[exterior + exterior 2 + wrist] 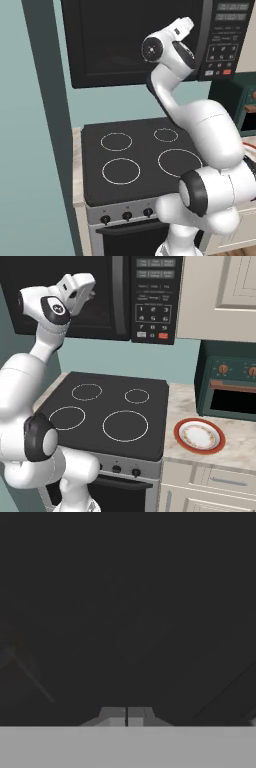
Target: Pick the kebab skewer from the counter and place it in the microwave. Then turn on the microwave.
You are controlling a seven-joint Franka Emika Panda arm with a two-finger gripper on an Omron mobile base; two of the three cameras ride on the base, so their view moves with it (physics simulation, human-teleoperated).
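Note:
The black microwave (115,45) (107,311) hangs above the stove, its dark glass door looking shut. The long vertical handle (118,291) and the grey keypad (155,306) with a small red button (163,335) are on its right side. My arm is raised, and the gripper (89,292) (127,717) is right at the door glass, left of the handle. In the hand view dark glass lies ahead and the two fingertips (116,718) are pressed together with nothing between them. The kebab skewer is out of view. The beige counter (227,453) lies to the right of the stove.
A black four-ring stovetop (107,411) (140,155) sits below the microwave. On the counter stands a white red-rimmed plate (199,436) with nothing on it. Behind it is a dark green toaster oven (230,386). Cream wall cabinets (220,296) hang at the upper right.

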